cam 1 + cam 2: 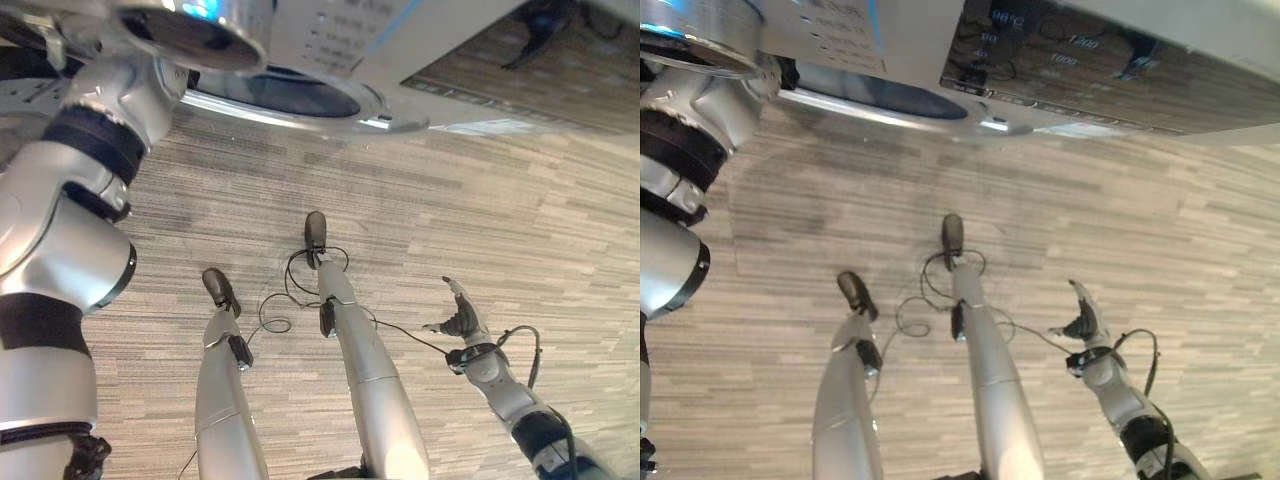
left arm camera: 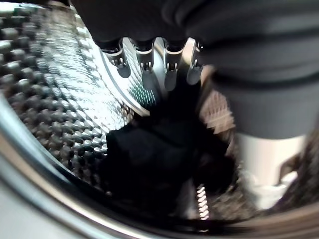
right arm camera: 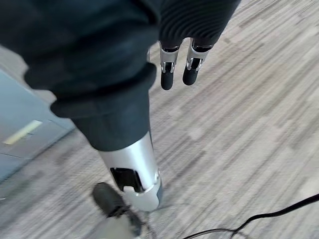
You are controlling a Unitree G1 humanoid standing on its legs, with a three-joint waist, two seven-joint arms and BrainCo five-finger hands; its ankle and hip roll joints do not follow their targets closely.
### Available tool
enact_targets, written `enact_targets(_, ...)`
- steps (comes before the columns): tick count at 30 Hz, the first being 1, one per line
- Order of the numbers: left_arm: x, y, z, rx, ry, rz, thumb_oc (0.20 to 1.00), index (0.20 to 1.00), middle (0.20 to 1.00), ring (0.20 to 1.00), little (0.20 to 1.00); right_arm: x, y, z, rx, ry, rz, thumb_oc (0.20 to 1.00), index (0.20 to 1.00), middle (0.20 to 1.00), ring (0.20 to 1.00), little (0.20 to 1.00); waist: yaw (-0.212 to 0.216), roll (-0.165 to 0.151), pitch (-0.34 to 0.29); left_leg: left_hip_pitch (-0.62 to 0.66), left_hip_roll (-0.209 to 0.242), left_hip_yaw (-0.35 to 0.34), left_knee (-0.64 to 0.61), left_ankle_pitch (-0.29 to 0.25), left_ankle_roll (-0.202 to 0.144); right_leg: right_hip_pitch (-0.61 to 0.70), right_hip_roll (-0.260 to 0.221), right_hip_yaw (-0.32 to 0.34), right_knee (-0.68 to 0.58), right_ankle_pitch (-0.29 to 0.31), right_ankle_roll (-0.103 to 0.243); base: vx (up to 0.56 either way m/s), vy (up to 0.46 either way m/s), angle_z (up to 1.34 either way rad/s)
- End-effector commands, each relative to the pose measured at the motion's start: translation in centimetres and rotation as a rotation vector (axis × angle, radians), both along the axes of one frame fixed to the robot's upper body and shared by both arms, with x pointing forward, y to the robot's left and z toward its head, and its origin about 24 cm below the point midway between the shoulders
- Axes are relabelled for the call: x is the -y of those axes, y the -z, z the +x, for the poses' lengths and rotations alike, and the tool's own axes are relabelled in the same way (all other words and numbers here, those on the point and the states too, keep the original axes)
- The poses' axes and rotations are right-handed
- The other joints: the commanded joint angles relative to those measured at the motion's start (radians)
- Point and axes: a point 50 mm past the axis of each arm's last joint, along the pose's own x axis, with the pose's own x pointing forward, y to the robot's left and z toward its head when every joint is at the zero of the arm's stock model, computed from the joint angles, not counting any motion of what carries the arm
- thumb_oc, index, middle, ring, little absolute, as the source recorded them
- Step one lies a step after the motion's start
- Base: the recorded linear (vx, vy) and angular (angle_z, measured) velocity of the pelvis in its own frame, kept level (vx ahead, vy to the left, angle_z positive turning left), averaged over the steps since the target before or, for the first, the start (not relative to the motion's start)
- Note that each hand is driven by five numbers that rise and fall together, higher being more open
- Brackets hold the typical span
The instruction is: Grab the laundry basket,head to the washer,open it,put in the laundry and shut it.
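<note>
Left hand extended into the washer drum, fingers straight and relaxed, nothing grasped. Just past the fingertips, a dark heap of laundry lying low in the drum, against the dimpled steel wall; contact between fingers and laundry not determinable. A pale, dark-patterned piece showing at the edge of the heap. Drum rim curving round the near side of the load. In the head views, left arm raised up to the washer at the upper edge, its round door opening just beside the arm. Control panel of the washer to the right of the opening. Right hand hanging low on the robot's right side, well apart from the washer, fingers straight and loose, thumb out, holding nothing, above the grey striped floor. Laundry basket not identifiable in any view.
</note>
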Motion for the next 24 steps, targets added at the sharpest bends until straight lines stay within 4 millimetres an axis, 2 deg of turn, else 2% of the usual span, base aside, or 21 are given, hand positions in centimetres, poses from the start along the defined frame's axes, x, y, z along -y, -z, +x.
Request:
enact_targets(1,-1.4,6.3,-1.1,-0.17,0.094,-0.056,1.0,1.0,1.0,1.0,1.0,3.4,3.4,-5.2,-0.174,0.13,-0.044,1.0,1.0,1.0,1.0,1.0,0.004,0.068,-0.056,0.097,0.068,-0.068,-0.084,0.059,-0.007,0.089,-0.036,0.029,0.067,-0.192,0.12,0.0,-0.025,0.07)
enact_targets(4,-0.3,17.6,-2.6,-0.463,0.104,-0.158,1.0,1.0,1.0,1.0,1.0,3.4,4.6,-6.2,-0.247,0.14,-0.073,1.0,1.0,1.0,1.0,1.0,0.037,0.061,-0.05,0.196,0.072,-0.072,-0.071,0.045,-0.005,0.187,-0.034,0.024,0.102,-0.234,0.1,0.02,-0.004,0.21)
enact_targets(5,-0.4,22.8,-4.6,-0.604,0.086,-0.221,1.0,1.0,1.0,1.0,1.0,3.7,5.0,-6.5,-0.286,0.145,-0.097,1.0,1.0,1.0,1.0,1.0,0.063,0.068,-0.045,0.255,0.068,-0.074,-0.069,0.037,0.0,0.238,-0.038,0.018,0.128,-0.257,0.091,0.07,0.059,0.35)
enact_targets(6,0.0,25.3,-5.7,-0.679,0.08,-0.261,1.0,1.0,1.0,1.0,1.0,3.8,5.4,-6.8,-0.314,0.153,-0.108,1.0,1.0,1.0,1.0,1.0,0.073,0.072,-0.044,0.294,0.065,-0.075,-0.072,0.033,0.003,0.275,-0.039,0.017,0.139,-0.267,0.089,0.07,0.057,0.28)
enact_targets(7,0.0,25.4,-5.8,-0.681,0.08,-0.263,1.0,1.0,1.0,1.0,1.0,3.9,5.4,-6.9,-0.316,0.153,-0.11,1.0,1.0,1.0,1.0,1.0,0.072,0.073,-0.041,0.301,0.065,-0.074,-0.075,0.033,0.003,0.281,-0.039,0.018,0.139,-0.268,0.089,0.05,0.056,0.21)
enact_targets(8,0.3,27.8,-6.9,-0.751,0.064,-0.296,1.0,1.0,1.0,1.0,1.0,4.0,5.7,-6.9,-0.338,0.16,-0.115,1.0,1.0,1.0,1.0,1.0,0.083,0.08,-0.042,0.339,0.061,-0.073,-0.083,0.029,0.005,0.323,-0.043,0.015,0.139,-0.275,0.087,0.1,0.089,0.15)
enact_targets(9,0.8,31.3,-9.1,-0.862,0.048,-0.361,1.0,1.0,1.0,1.0,1.0,4.2,6.2,-7.4,-0.376,0.17,-0.124,1.0,1.0,1.0,1.0,1.0,0.104,0.093,-0.051,0.402,0.056,-0.075,-0.097,0.025,0.009,0.387,-0.051,0.008,0.14,-0.289,0.086,0.1,0.089,0.13)
enact_targets(10,0.9,31.3,-9.2,-0.864,0.048,-0.363,1.0,1.0,1.0,1.0,1.0,4.3,6.3,-7.5,-0.377,0.169,-0.126,1.0,1.0,1.0,1.0,1.0,0.103,0.094,-0.046,0.413,0.056,-0.074,-0.101,0.026,0.009,0.397,-0.05,0.008,0.137,-0.289,0.087,0.1,0.098,0.14)
enact_targets(11,1.1,32.9,-10.3,-0.92,0.035,-0.403,1.0,1.0,1.0,1.0,1.0,4.3,6.6,-7.7,-0.401,0.172,-0.131,1.0,1.0,1.0,1.0,1.0,0.113,0.102,-0.053,0.446,0.053,-0.074,-0.112,0.026,0.01,0.434,-0.055,0.005,0.132,-0.29,0.088,0.07,0.052,0.17)
enact_targets(14,1.2,35.3,-12.3,-1.002,-0.003,-0.498,1.0,1.0,1.0,1.0,1.0,4.5,7.5,-8.9,-0.467,0.181,-0.132,1.0,1.0,1.0,1.0,1.0,0.13,0.117,-0.076,0.51,0.046,-0.07,-0.145,0.056,0.017,0.518,-0.069,-0.018,0.101,-0.267,0.084,0.04,0.089,0.21)
enact_targets(16,0.5,37.8,-14.7,-1.074,-0.086,-0.532,1.0,1.0,1.0,1.0,1.0,4.6,8.2,-9.7,-0.51,0.198,-0.117,1.0,1.0,1.0,1.0,1.0,0.146,0.129,-0.116,0.586,0.035,-0.077,-0.191,0.062,0.019,0.608,-0.075,-0.034,0.058,-0.269,0.092,0.17,0.084,0.15)
enact_targets(17,0.5,37.9,-14.7,-1.075,-0.085,-0.532,1.0,1.0,1.0,1.0,1.0,4.6,8.2,-9.7,-0.511,0.199,-0.117,1.0,1.0,1.0,1.0,1.0,0.145,0.13,-0.113,0.591,0.035,-0.077,-0.194,0.064,0.019,0.613,-0.075,-0.035,0.056,-0.268,0.093,0.15,0.073,0.12)
enact_targets(18,0.0,39.8,-16.4,-1.129,-0.174,-0.552,1.0,1.0,1.0,1.0,1.0,4.5,8.6,-10.4,-0.536,0.214,-0.095,1.0,1.0,1.0,1.0,1.0,0.152,0.134,-0.145,0.631,0.027,-0.079,-0.219,0.067,0.02,0.665,-0.08,-0.041,0.024,-0.264,0.099,0.14,0.063,0.11)
enact_targets(20,-1.2,41.6,-18.2,-1.174,-0.299,-0.572,1.0,1.0,1.0,1.0,1.0,4.4,9.2,-11.4,-0.578,0.225,-0.078,1.0,1.0,1.0,1.0,1.0,0.159,0.137,-0.178,0.674,0.015,-0.081,-0.252,0.075,0.02,0.719,-0.081,-0.05,-0.016,-0.256,0.107,0.16,0.065,0.09)
enact_targets(21,-1.2,41.6,-18.2,-1.173,-0.298,-0.572,1.0,1.0,1.0,1.0,1.0,4.4,9.2,-11.4,-0.577,0.225,-0.078,1.0,1.0,1.0,1.0,1.0,0.158,0.138,-0.179,0.672,0.014,-0.082,-0.255,0.081,0.021,0.719,-0.081,-0.052,-0.023,-0.249,0.107,0.1,0.034,0.08)
enact_targets(23,-2.4,42.9,-20.2,-1.197,-0.411,-0.615,1.0,1.0,1.0,1.0,1.0,4.1,9.8,-12.4,-0.614,0.223,-0.057,1.0,1.0,1.0,1.0,1.0,0.17,0.136,-0.228,0.719,0.001,-0.086,-0.296,0.09,0.021,0.784,-0.086,-0.062,-0.079,-0.237,0.118,0.13,0.032,0.1)
enact_targets(24,-2.4,42.9,-20.2,-1.198,-0.412,-0.615,1.0,1.0,1.0,1.0,1.0,4.1,9.9,-12.5,-0.615,0.223,-0.057,1.0,1.0,1.0,1.0,1.0,0.169,0.136,-0.228,0.722,0.001,-0.085,-0.299,0.092,0.021,0.788,-0.086,-0.062,-0.085,-0.234,0.118,0.17,0.032,0.12)
